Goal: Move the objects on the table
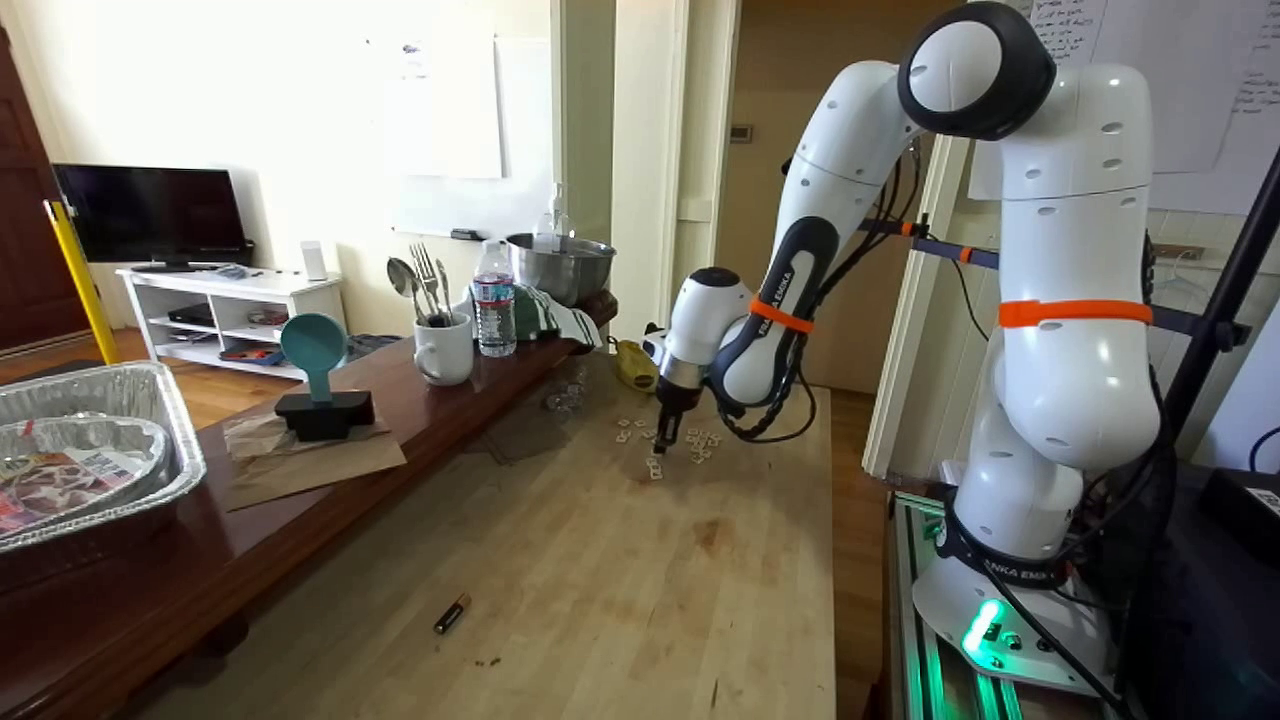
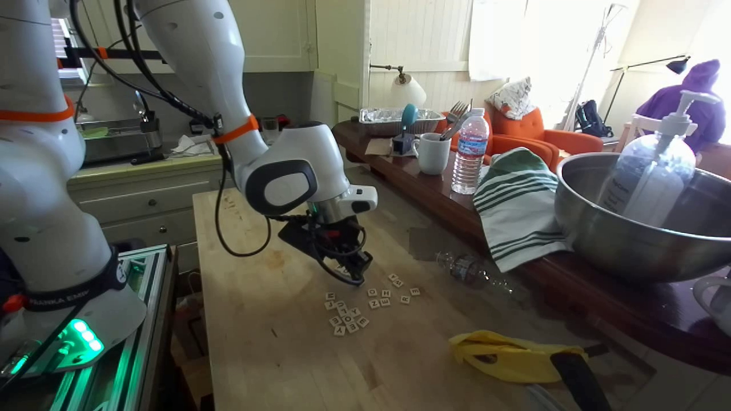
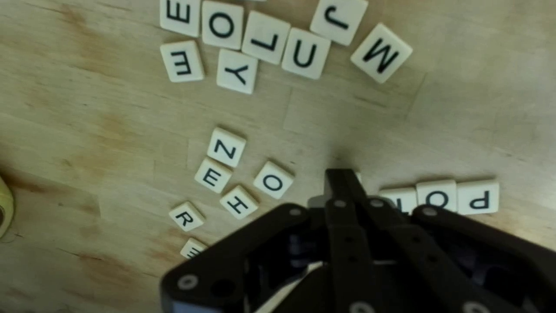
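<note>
The table [image 1: 600, 580] has a light wood-grain top and shows in both exterior views [image 2: 274, 359]. Several small white letter tiles lie on it in loose groups, in both exterior views. In the wrist view, a cluster with an L tile [image 3: 266, 38] lies at the top. Separate tiles such as an O [image 3: 273, 180] lie left of the fingers. A short row ending in a P tile [image 3: 478, 197] lies to their right. My gripper [image 3: 341, 174] is shut, with nothing visible between its fingertips. It points down low over the tiles, partly hiding the row's left end and another tile.
A battery [image 1: 452, 614] lies on the table. A clear plastic bottle [image 2: 465, 268] lies beside the dark raised counter [image 1: 330, 490]. A yellow item [image 2: 508, 357] lies at the table's end. The counter holds a mug [image 1: 444, 350], a water bottle [image 1: 494, 305] and a metal bowl [image 2: 645, 245].
</note>
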`<action>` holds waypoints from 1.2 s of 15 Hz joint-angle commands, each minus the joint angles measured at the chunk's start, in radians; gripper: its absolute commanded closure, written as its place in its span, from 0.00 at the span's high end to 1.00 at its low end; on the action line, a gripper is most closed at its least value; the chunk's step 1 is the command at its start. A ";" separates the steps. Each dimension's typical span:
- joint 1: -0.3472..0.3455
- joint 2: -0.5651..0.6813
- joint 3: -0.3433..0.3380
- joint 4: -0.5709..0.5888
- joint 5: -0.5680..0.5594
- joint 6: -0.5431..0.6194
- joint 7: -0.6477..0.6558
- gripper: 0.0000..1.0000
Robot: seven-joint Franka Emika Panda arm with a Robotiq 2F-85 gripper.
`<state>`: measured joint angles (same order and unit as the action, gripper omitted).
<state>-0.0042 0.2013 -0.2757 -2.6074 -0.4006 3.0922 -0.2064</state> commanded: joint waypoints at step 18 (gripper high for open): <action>-0.034 -0.045 0.053 -0.012 -0.005 -0.025 -0.015 0.00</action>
<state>-0.0511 0.1982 -0.2044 -2.6023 -0.3845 3.0920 -0.2248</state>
